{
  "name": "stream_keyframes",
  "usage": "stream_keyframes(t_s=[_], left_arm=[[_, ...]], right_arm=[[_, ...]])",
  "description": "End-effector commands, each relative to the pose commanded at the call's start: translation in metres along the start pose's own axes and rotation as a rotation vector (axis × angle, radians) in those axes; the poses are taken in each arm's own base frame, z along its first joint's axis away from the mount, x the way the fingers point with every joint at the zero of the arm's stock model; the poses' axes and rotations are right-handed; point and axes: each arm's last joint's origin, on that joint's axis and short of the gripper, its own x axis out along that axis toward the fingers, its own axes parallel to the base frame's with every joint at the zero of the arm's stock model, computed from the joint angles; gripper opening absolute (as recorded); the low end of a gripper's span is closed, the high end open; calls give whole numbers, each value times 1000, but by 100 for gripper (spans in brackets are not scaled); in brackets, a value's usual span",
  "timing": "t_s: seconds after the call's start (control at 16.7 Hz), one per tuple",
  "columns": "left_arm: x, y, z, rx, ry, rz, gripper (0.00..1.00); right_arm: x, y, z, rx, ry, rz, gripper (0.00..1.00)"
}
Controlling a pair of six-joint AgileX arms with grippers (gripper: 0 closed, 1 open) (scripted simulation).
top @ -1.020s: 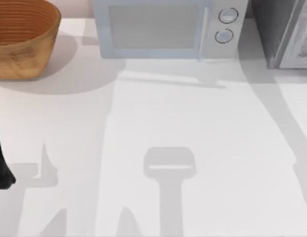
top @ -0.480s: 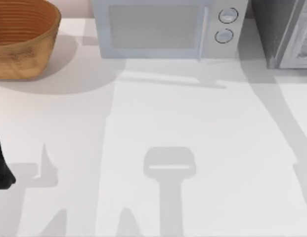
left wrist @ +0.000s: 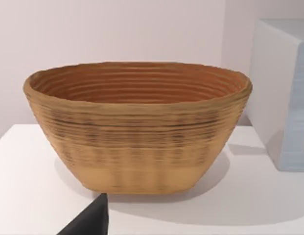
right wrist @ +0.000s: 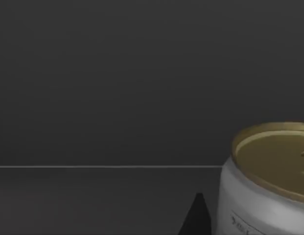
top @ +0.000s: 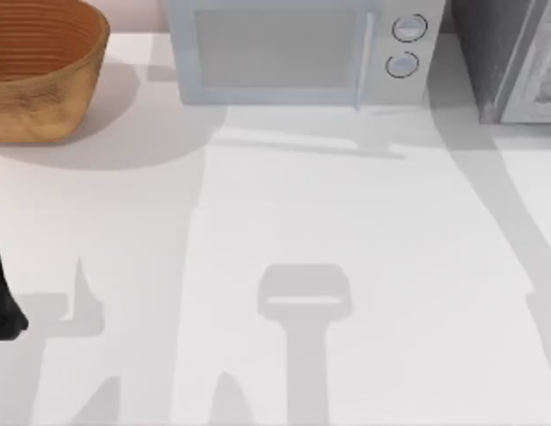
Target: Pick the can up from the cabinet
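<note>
My right wrist view: white gold-topped can (right wrist: 269,181) upright on dark cabinet shelf, close beside my right gripper, off-centre. Finger spread: cannot tell. My left arm (top: 2,297) parked at table's left edge.

Basket (top: 40,67), microwave (top: 297,49) and cabinet (top: 506,58) line the tabletop's (top: 346,222) far edge; its middle lies open. Inside the dark cabinet, space beside the can (right wrist: 267,181) is free.
</note>
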Motion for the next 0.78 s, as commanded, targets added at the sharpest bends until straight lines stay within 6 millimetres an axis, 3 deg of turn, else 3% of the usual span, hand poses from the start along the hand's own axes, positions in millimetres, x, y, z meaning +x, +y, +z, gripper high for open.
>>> stream_keyframes(t_s=[0.48,0.6,0.78], left_arm=[[0,0,0,0,0,0,100],[0,0,0,0,0,0,100],[0,0,0,0,0,0,100]], right_arm=[[-2,1,1,2,-1,2,0],[-19,7,11,3,-4,6,0],[-75,15,35,5,-8,9,0]])
